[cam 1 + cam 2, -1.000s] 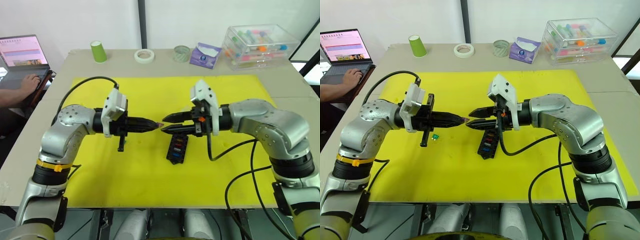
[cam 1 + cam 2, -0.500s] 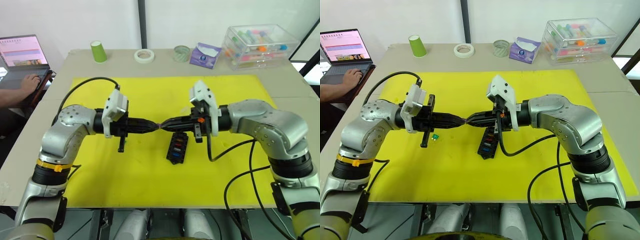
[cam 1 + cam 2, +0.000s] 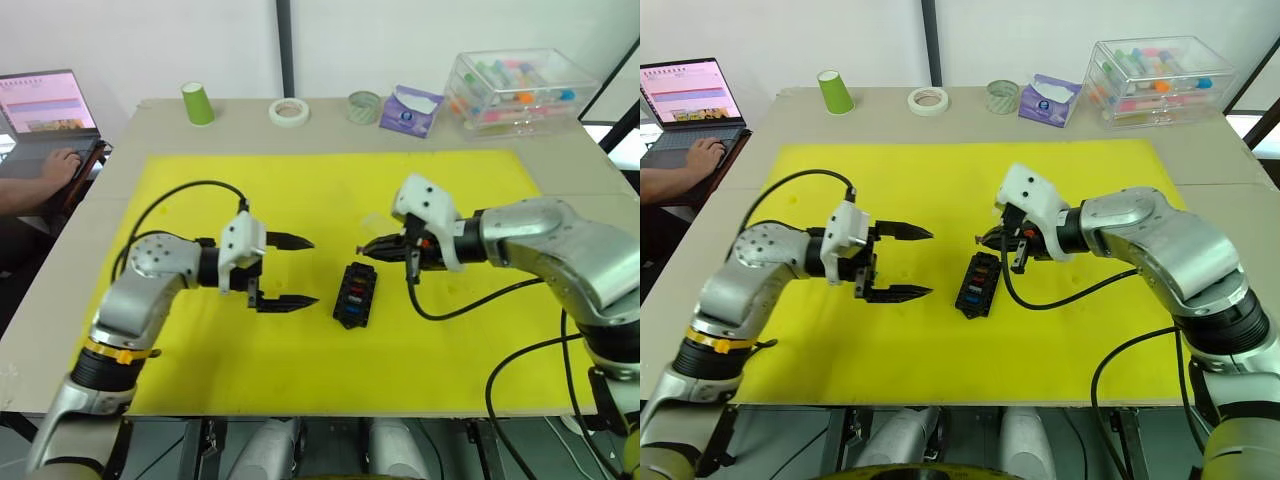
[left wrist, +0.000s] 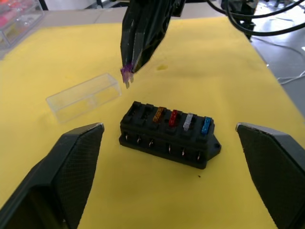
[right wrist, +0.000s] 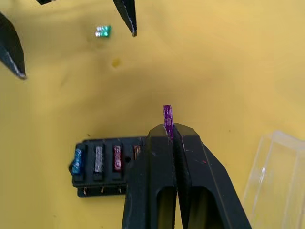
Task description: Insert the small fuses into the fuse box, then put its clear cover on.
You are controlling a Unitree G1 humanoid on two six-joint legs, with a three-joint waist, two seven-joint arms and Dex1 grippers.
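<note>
The black fuse box (image 3: pixel 354 295) lies on the yellow mat (image 3: pixel 200 190) between my arms. Amber (image 4: pixel 158 114), red (image 4: pixel 173 117), grey (image 4: pixel 188 121) and blue (image 4: pixel 206 126) fuses stand in its slots. My right gripper (image 3: pixel 362 248) hovers just above the box's far end, shut on a purple fuse (image 5: pixel 167 117) that sticks out of its tips. To the left of the box, my left gripper (image 3: pixel 305 270) is wide open and holds nothing. A green fuse (image 5: pixel 102 31) lies loose on the mat near the left gripper. The clear cover (image 4: pixel 83 98) rests on the mat beyond the box.
Along the table's back edge stand a green cup (image 3: pixel 197 103), two tape rolls (image 3: pixel 288 111), a purple tissue pack (image 3: pixel 410 110) and a large clear storage box (image 3: pixel 520 90). At the far left a person's hand (image 3: pixel 55 165) rests on a laptop (image 3: pixel 40 100).
The purple fuse passed from my left gripper to my right, which shut on it. The left gripper opened wide and sank a little; the right pulled back with the fuse.
</note>
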